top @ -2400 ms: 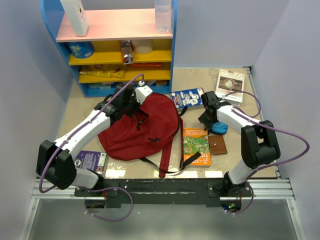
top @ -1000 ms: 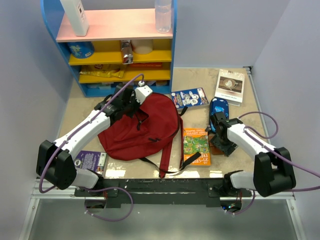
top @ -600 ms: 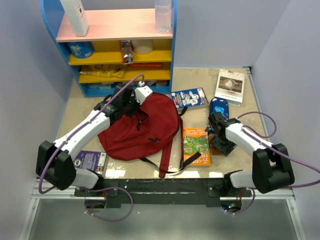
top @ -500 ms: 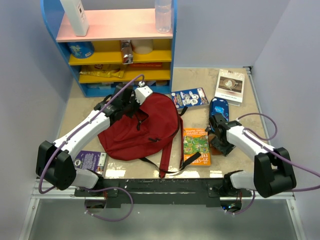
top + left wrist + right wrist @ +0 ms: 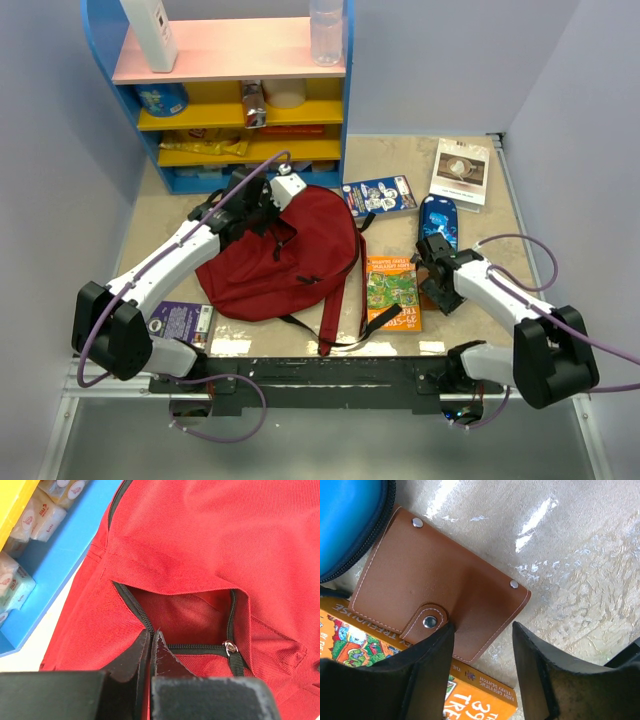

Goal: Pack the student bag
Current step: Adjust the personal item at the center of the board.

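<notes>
Step judged in hand: pick-up of the brown wallet [image 5: 440,585]. The right gripper [image 5: 482,630] is set over its edge, jaws parted; closing and lifting are called for next. Farther off, the student bag [image 5: 290,265] is laid on the surface [image 5: 170,220], its opening edge pinched by the left gripper [image 5: 151,636], jaws closed. That pinch is shown by the left wrist view and the top external view.

Robot lab cell, dressed up as a student's corner.
You've got two robot arms [image 5: 170,262] bolted to an aluminium rail [image 5: 120,392] at a beige table [image 5: 160,215], with purple cables [image 5: 232,193] looping off them. Blank grey partition walls [image 5: 570,80] box it in. Toy-coloured shelf unit [image 5: 347,90], student bag [image 5: 300,250] and books [image 5: 392,290] laid out like props.
</notes>
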Robot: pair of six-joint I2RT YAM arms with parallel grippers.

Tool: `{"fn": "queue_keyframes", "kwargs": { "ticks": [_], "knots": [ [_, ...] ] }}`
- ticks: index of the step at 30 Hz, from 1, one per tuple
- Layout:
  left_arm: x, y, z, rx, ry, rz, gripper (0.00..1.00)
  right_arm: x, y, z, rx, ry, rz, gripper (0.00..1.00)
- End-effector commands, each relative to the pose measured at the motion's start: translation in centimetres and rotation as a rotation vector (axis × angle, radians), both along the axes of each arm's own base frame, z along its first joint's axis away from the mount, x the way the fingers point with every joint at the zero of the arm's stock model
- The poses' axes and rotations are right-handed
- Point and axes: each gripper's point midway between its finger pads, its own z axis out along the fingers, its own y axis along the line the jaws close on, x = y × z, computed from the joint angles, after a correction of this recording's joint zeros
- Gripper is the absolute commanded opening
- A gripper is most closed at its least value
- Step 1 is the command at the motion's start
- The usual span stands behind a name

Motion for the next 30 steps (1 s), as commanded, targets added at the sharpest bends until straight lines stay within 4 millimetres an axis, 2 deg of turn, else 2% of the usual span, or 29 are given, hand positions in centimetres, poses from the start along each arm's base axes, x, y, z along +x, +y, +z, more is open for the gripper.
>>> {"fn": "queue_keyframes", "kwargs": {
  "ticks": [1,2,5,9,13,17,19,22,25,26,28,29,30],
  "knots": [
    [1.1,0.1,4.6,-0.022,-0.132,-0.021,0.00,-1.2,-0.4,-0.6,-0.035,0.034,-0.056,0.41],
    [1.1,0.2,4.7,-0.019,-0.135,-0.017,0.00,-1.0,-0.3,-0.4,-0.028,0.015,-0.050,0.26],
    [1.2,0.3,4.9,-0.018,-0.137,-0.021,0.00,-0.3,1.3,-0.7,0.031,-0.022,-0.018,0.18],
    [1.0,0.3,4.9,-0.017,-0.133,-0.023,0.00,1.2,5.3,-0.9,0.095,-0.062,0.078,0.17],
    [0.8,0.6,5.1,-0.012,-0.136,-0.021,0.00,1.1,10.3,-1.6,0.102,-0.014,0.217,0.17],
    [0.6,0.8,5.4,-0.009,-0.141,-0.016,0.00,1.4,13.5,-1.9,0.118,0.000,0.303,0.18],
    [0.5,0.8,5.5,-0.011,-0.142,-0.021,0.00,2.0,15.0,-1.3,0.148,-0.036,0.351,0.18],
    [0.4,0.9,5.5,-0.011,-0.137,-0.019,0.00,2.8,15.6,0.2,0.158,-0.076,0.370,0.22],
    [0.4,0.8,5.6,-0.018,-0.135,-0.019,0.00,3.0,14.7,2.1,0.138,-0.121,0.350,0.35],
    [0.4,0.7,5.7,-0.020,-0.136,-0.020,0.00,3.2,14.7,3.7,0.161,-0.170,0.346,0.42],
    [0.4,0.6,5.6,-0.023,-0.133,-0.023,0.00,2.8,13.5,4.7,0.156,-0.208,0.322,0.47],
    [0.4,0.5,5.7,-0.025,-0.134,-0.025,0.00,2.6,13.1,5.9,0.177,-0.257,0.309,0.51],
    [0.4,0.5,5.7,-0.027,-0.133,-0.025,0.00,2.0,12.0,5.4,0.161,-0.261,0.279,0.53]
  ]
}}
